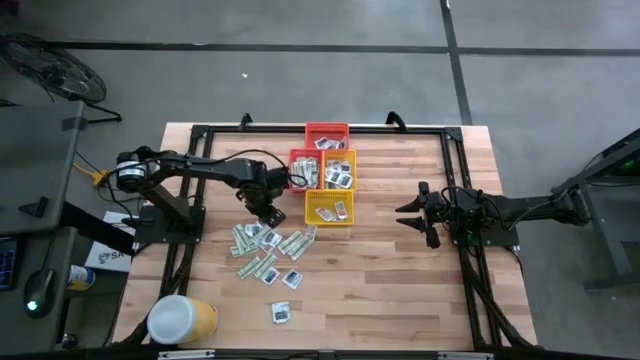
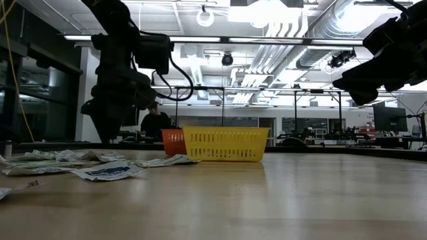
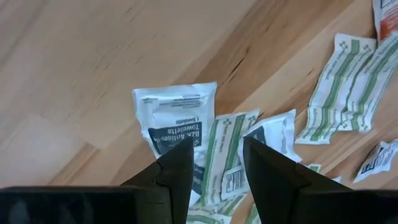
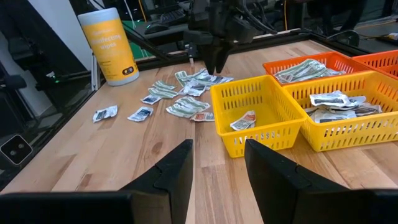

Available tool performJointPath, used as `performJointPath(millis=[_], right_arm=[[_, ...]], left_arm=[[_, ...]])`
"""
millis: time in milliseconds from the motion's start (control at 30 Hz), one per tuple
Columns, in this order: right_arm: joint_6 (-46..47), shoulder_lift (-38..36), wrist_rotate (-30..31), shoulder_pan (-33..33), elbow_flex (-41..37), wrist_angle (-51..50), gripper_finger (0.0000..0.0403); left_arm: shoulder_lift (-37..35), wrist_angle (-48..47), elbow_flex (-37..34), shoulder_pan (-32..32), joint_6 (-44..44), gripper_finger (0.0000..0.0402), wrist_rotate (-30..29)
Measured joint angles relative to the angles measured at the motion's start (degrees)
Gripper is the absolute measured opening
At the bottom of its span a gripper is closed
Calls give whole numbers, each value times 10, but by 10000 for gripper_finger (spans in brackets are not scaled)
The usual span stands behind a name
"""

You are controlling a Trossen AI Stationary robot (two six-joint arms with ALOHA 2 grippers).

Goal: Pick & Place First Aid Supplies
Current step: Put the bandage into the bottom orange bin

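Packets [image 1: 268, 245]: a loose heap of small flat first aid packets lies on the table [image 1: 400, 280], in front of the baskets, with two strays nearer the front edge.
White packet [image 3: 176, 118]: a white square with dark blue print, lying flat just under the left hand; one edge goes under a green strip [image 3: 224, 152].
Handling: I judge them very light, thin and soft; they probably crinkle and slide on the wood. They overlap, so one pinch may lift two.
Where to hold: probably at a free edge or corner, or across the short side of a strip.
Long axis: the green strips in the left wrist view lie nearly parallel to each other, slanted against the wood grain; across the whole heap the directions are mixed.
Left hand [image 3: 214, 165]: over the heap, fingers apart, holding nothing.
Right hand [image 4: 217, 168]: waits above the right side of the table, well apart from the heap, fingers apart and empty.
Baskets: the yellow basket [image 4: 258, 115] is nearest to the heap and already holds a packet.
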Motion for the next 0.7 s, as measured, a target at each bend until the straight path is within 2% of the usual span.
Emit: performJointPath(millis=[300, 700], right_arm=[[0, 0, 0, 0, 0, 0, 139], [0, 0, 0, 0, 0, 0, 139]], left_arm=[[30, 17, 0, 0, -9, 138, -4], [31, 25, 0, -11, -10, 138, -15]])
